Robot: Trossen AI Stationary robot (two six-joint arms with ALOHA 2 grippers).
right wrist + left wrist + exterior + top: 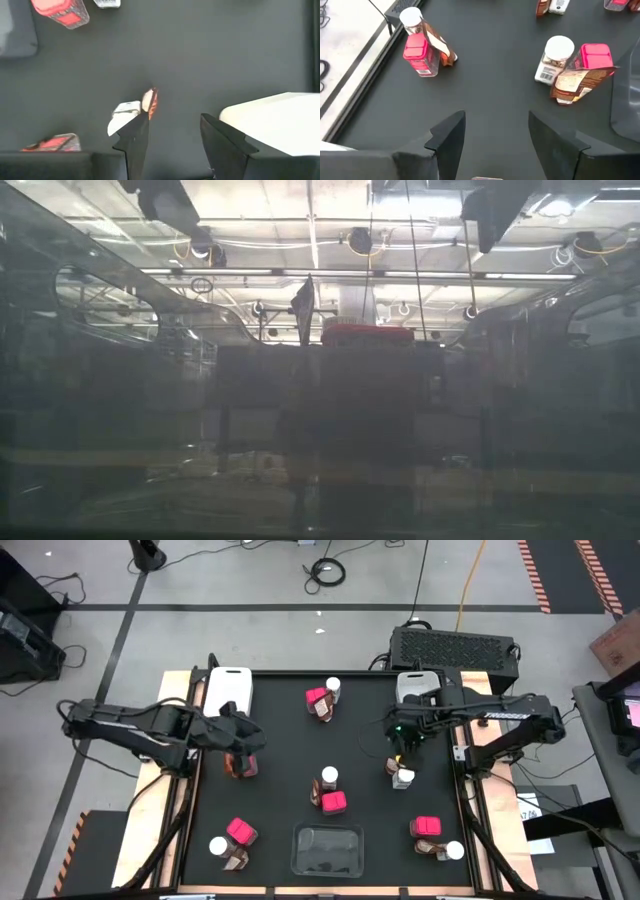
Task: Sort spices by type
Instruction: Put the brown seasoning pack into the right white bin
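Observation:
Spices stand in small groups on the black mat, each a pink-topped box, a white-lidded clear jar and a brown pouch-like container. The groups are at the far middle (322, 700), the centre (331, 792), near left (233, 838) and near right (435, 837). My left gripper (240, 743) is open over a brown and pink pair (240, 766); in its wrist view nothing lies between the fingers (495, 132). My right gripper (404, 743) is open just on the far side of a brown and white pair (401, 776), which shows beside one finger (131, 111).
A white tray (228, 690) lies at the far left and another (415, 686) at the far right, beside my right gripper (272, 120). A clear tray (325, 848) sits at the near edge. Bare mat lies between the groups. The low view is murky.

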